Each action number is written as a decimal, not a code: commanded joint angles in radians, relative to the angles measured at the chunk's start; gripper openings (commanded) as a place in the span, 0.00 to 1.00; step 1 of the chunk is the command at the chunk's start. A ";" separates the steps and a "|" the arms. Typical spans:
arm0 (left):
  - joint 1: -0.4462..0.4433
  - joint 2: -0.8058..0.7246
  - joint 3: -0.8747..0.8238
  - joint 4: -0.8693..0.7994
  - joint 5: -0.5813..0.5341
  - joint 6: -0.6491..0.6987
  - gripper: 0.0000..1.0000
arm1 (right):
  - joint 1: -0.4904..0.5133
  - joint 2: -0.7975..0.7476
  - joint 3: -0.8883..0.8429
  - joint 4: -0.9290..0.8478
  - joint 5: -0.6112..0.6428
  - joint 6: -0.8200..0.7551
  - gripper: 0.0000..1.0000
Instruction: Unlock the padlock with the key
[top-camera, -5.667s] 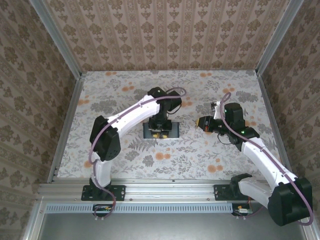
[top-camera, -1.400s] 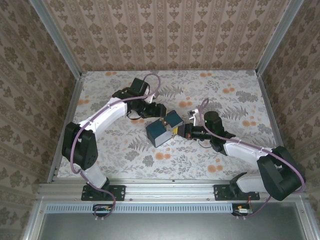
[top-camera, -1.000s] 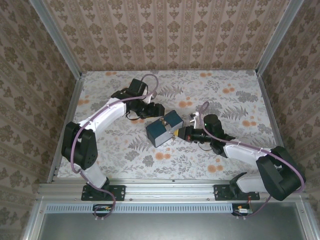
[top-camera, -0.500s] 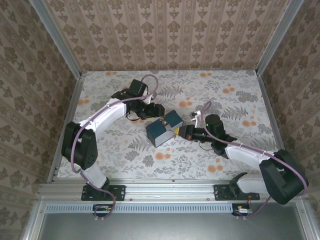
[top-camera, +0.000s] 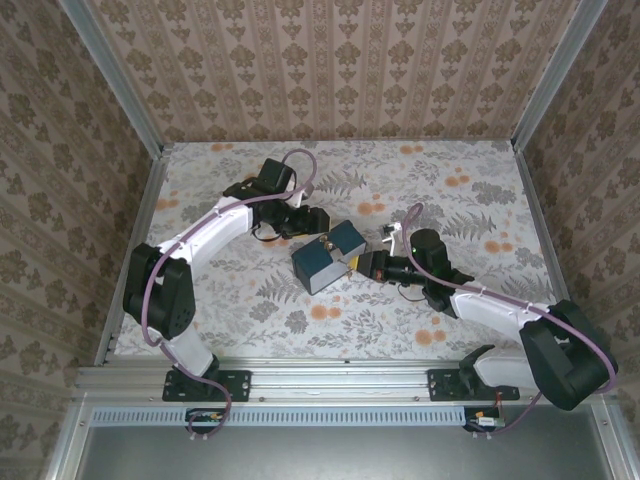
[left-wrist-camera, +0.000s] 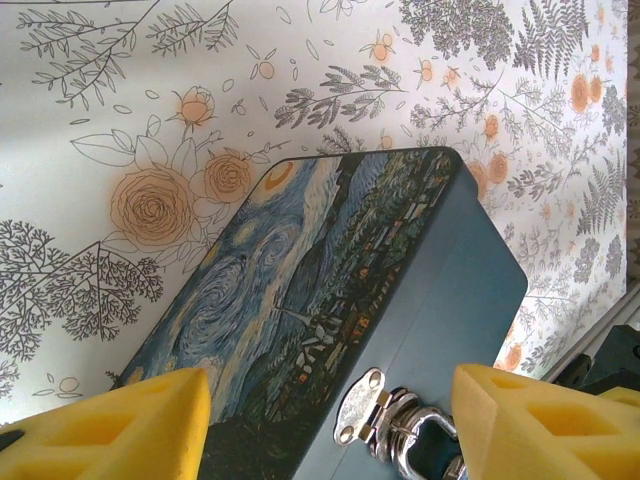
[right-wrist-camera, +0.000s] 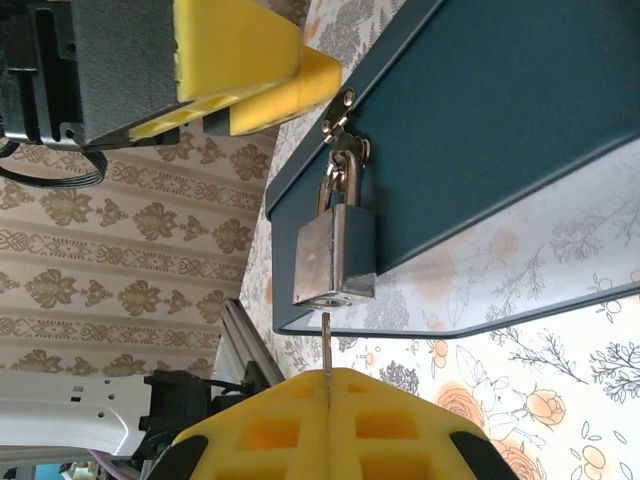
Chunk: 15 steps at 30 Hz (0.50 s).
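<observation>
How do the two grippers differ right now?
The left gripper is spread wide, close to the blue box; the right gripper is shut on the key. The left gripper looks over the box's lid; the right gripper faces the padlock end-on. Both have yellow fingers.
</observation>
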 joint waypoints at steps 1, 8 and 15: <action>0.009 -0.011 -0.018 0.001 0.018 -0.020 0.66 | 0.007 0.011 -0.002 0.048 0.015 0.001 0.00; 0.007 -0.012 -0.024 0.005 0.020 -0.026 0.66 | 0.007 0.035 0.004 0.073 0.020 0.009 0.00; -0.005 -0.024 -0.050 0.001 0.025 -0.030 0.65 | 0.007 0.036 -0.011 0.130 0.054 0.035 0.00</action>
